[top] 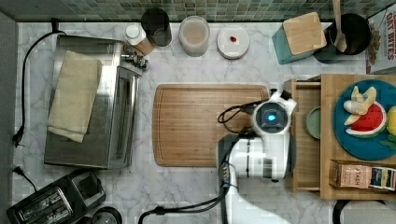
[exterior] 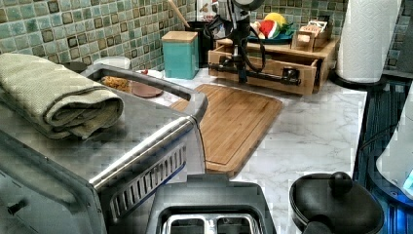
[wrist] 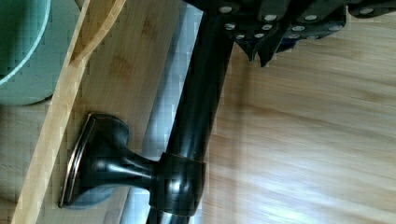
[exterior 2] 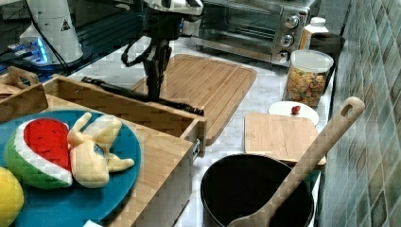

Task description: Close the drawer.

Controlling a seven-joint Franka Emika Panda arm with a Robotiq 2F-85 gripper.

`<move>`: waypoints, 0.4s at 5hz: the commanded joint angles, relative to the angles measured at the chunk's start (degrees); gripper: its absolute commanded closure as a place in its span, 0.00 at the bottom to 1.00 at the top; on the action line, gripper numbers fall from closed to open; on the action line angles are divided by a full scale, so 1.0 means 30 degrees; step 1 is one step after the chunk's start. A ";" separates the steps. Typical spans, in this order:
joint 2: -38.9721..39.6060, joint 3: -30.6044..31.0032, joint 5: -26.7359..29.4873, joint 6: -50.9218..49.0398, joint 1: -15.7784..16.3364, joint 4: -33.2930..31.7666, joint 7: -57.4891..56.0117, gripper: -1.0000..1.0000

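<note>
Drawer (top: 306, 140): light wood box-tray, pulled out of the wooden cabinet (top: 331, 140) toward the cutting board (top: 196, 123); open, inside bottom exposed. Holds a pale green bowl (top: 314, 122), partly under the cabinet top.

Handle (wrist: 201, 93): long black metal bar across the drawer front, carried on flared black posts (wrist: 100, 161); running between drawer front and cutting board.

Tool (exterior 2: 153, 92): dark, pointing down at the handle near the bar's middle in the right view; fingers (wrist: 261, 44) at the bar in the wrist view. Whether clamped on the bar or merely against it: cannot tell.

Arm (top: 259, 156): white, above the cutting board's edge nearest the drawer.

Cutting board: flat, rounded corners, rim groove, lying on the marble surface (top: 187, 186) just beside the drawer front.

Blue plate (top: 369, 144): on the cabinet top, above the drawer, bearing toy fruit, a watermelon slice (exterior 2: 40, 151) among it.

Toaster oven (top: 93, 112): on the far side of the cutting board from the drawer, folded cloth (top: 74, 95) on top.
</note>
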 commanded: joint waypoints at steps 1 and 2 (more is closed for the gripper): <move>0.1313 -0.3494 -0.0639 -0.0127 -0.3894 0.4903 -0.3174 1.00; 0.0646 -0.4059 -0.1211 0.0941 -0.4025 0.4392 -0.2147 1.00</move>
